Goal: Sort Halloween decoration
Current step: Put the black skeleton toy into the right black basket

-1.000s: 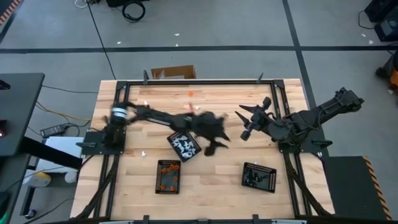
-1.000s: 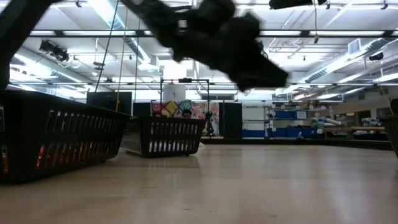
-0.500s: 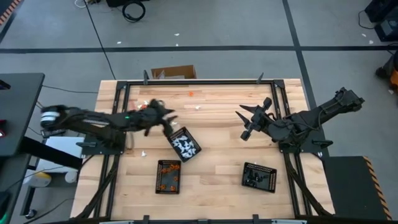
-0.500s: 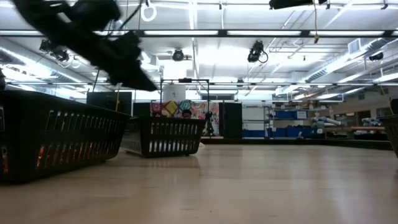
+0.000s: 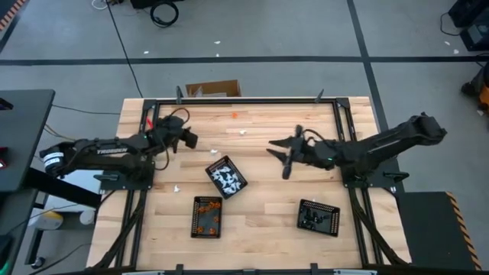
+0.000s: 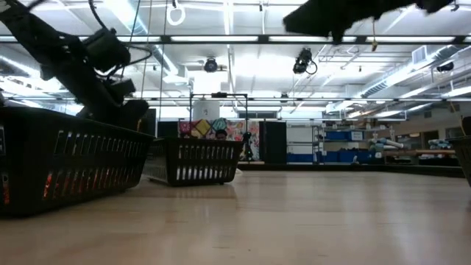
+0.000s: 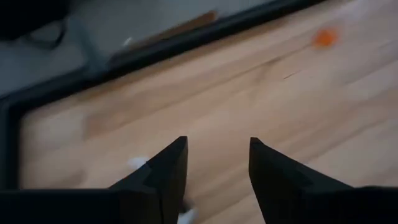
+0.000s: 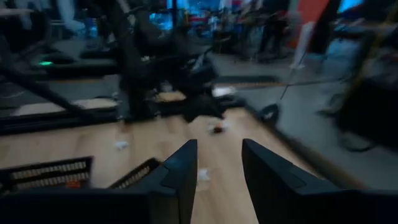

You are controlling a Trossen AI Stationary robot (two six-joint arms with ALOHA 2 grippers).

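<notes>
- Left gripper [image 5: 186, 138] over the table's [image 5: 260, 218] far left part, fingers [image 7: 166, 167] parted with nothing between them.
- Right gripper [image 5: 281, 155] over the table's middle, fingers [image 8: 180, 168] apart, nothing held.
- White pieces [image 5: 225, 177] in the tilted tray [image 5: 213, 168] near the centre; orange pieces [image 5: 205, 218] in the tray [image 5: 207, 200] at the front; dark pieces [image 5: 315, 219] in the right-hand tray [image 5: 318, 206].
- One loose orange piece [image 5: 234, 115] and a white scrap [image 5: 243, 131] on the wood towards the far edge.

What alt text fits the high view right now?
Seen from above, three black trays sit on a wooden table, one each for white, orange and black pieces. The left tool hovers near the far-left corner; the right tool hovers mid-table, both open and empty.
</notes>
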